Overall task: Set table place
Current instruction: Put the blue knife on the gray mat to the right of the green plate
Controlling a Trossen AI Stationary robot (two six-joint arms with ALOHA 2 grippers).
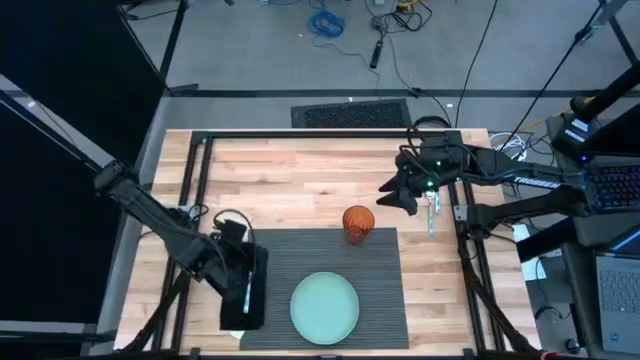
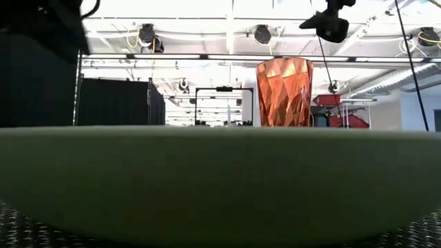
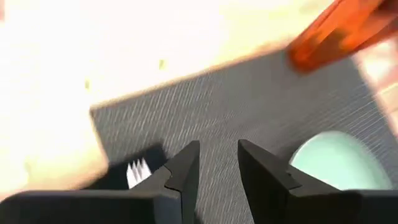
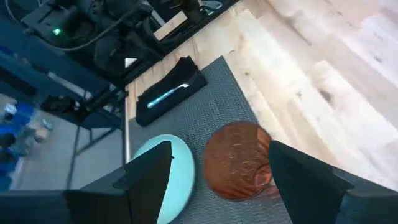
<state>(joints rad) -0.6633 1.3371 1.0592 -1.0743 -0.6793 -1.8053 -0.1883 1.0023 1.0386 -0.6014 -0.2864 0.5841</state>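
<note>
The large dark grey ribbed rectangular placemat lies at the near middle of the light wooden plank tabletop. On it sit a round pale green plate and, at its far edge, an orange faceted tumbler. A black cloth napkin with a fork lies along its left side. The left gripper hovers there, fingers slightly apart. The right gripper hangs beyond the tumbler, to its right, fingers wide apart.

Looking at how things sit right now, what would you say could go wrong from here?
1. The orange cup stands at the far edge of the placemat; the right gripper, open and close by, might tip it.
2. The left gripper hovers low over the black napkin and the fork on it; a downward slip could shove both askew.
3. The green plate sits near the table's front edge.
</note>
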